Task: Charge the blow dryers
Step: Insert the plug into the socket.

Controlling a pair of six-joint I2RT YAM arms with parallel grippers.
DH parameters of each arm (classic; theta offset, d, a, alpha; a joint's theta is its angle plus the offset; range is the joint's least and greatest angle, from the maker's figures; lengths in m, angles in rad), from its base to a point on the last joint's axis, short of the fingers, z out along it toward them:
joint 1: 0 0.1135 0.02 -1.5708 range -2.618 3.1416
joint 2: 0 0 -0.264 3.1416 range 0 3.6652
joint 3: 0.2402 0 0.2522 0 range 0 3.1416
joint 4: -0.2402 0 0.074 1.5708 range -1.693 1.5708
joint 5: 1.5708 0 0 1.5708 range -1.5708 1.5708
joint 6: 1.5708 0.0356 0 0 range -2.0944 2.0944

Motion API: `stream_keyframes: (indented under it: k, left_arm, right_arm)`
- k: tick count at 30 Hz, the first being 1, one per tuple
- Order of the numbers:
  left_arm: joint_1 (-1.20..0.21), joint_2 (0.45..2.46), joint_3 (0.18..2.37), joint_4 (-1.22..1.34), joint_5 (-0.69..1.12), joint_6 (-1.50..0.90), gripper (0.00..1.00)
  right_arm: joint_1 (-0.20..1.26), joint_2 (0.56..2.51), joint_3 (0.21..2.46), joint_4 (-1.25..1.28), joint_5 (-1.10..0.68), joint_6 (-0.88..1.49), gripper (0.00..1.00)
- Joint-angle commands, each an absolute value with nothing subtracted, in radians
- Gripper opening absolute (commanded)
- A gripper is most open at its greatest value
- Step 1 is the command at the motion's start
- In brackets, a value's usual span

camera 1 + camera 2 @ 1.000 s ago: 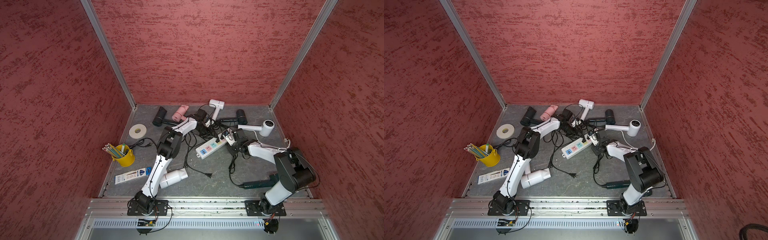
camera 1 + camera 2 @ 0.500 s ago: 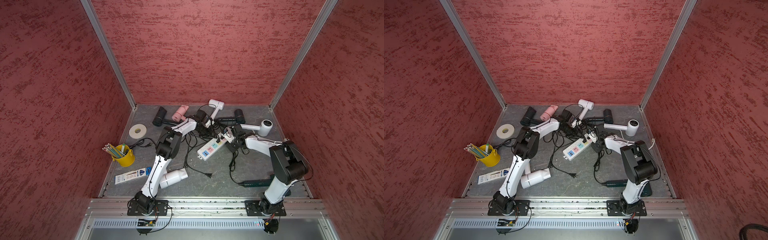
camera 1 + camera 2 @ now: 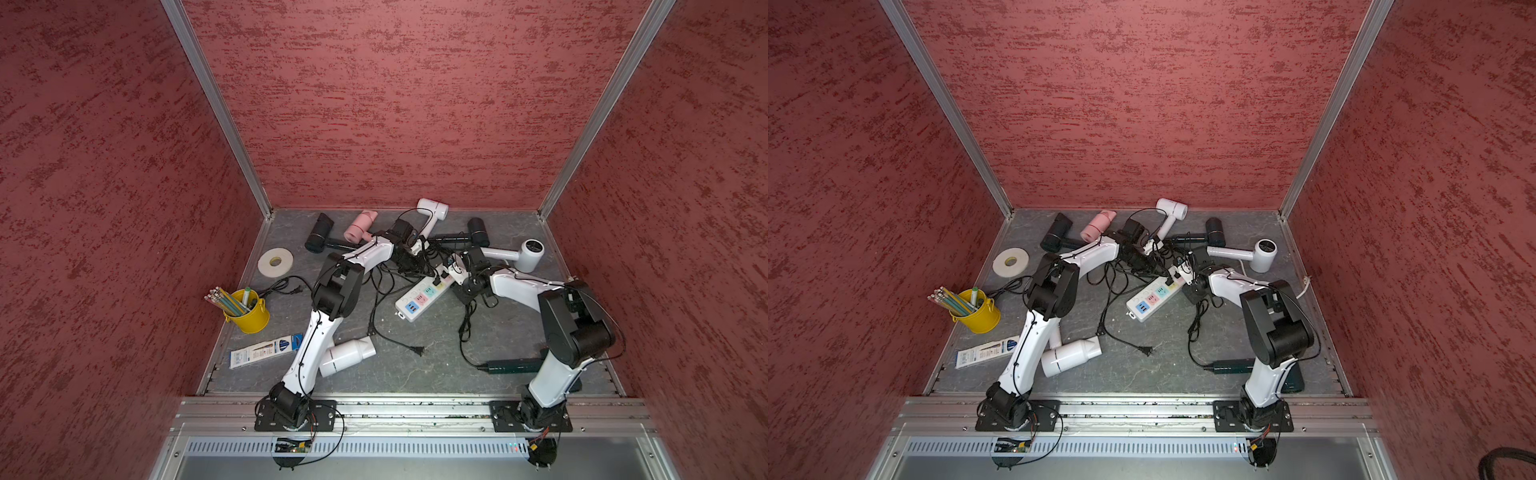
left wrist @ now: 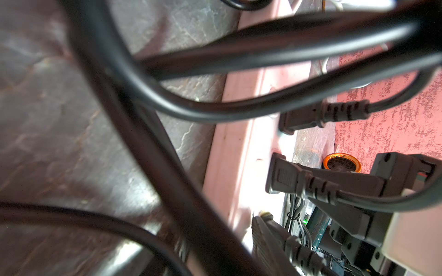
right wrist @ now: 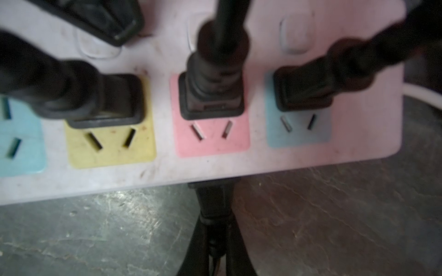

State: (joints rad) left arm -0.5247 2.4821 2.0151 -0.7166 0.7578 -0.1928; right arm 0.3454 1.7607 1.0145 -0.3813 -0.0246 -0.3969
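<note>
Pinching a black plug [image 5: 212,198] beside the power strip [image 5: 215,167], right fingers [image 5: 236,255].

Top views high, looking down on whole table [image 3: 436,374], wrist cameras close on power strip [image 5: 215,167]

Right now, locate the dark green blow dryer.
In both top views the dark green blow dryer lies front right on the table, partly behind the right arm, a loose black plug to its left.
</note>
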Motion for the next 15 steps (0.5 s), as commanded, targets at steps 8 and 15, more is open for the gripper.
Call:
stream_keyframes:
  k: [8,15]
  left_arm:
    - [-0.577,2.504,1.906,-0.780,0.811,-0.237,0.45]
    - [-0.508,2.375,1.728,-0.667,0.787,-0.338,0.47]
  right_arm:
    - [0.364,1.707,0.986,-0.162,-0.070,-0.358,0.07]
    - [0.364,1.631,0.904,-0.198,-0.002,-0.334,0.25]
